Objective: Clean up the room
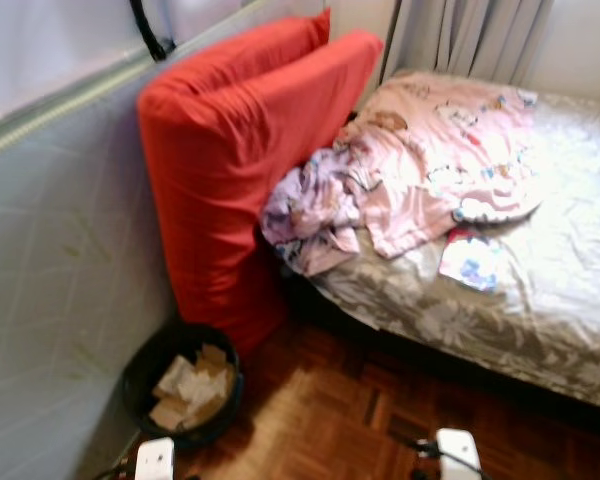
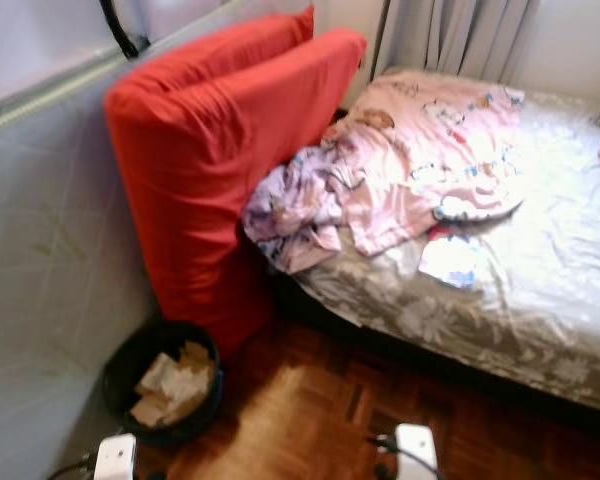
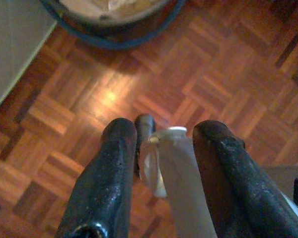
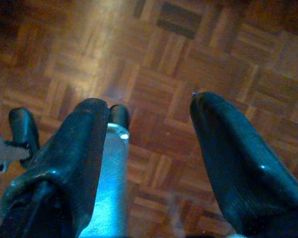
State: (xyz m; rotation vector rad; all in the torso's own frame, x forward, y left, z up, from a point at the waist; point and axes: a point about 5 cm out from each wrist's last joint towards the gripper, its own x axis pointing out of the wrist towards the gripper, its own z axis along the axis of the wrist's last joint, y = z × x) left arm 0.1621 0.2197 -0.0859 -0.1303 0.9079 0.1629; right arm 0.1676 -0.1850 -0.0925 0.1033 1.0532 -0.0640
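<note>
A rumpled pink printed blanket (image 1: pixel 430 150) lies on the bed (image 1: pixel 570 260). A purple garment (image 1: pixel 310 210) hangs over the bed's near corner. A small white and blue cloth item (image 1: pixel 472 262) rests beside them. On the floor by the wall stands a black bin (image 1: pixel 138 368) holding crumpled paper (image 1: pixel 192 385). Both arms hang low, their white wrists (image 1: pixel 155 460) at the lower edge. My left gripper (image 3: pixel 166 130) is open above the parquet, near the bin's rim (image 3: pixel 114 34). My right gripper (image 4: pixel 148 104) is open over bare floor.
A big folded red mattress leans against the grey padded wall panel (image 1: pixel 60 280), between the bin and the bed. Grey curtains (image 1: pixel 470 35) hang behind the bed. Parquet floor (image 1: pixel 320 420) lies open in front of the bed.
</note>
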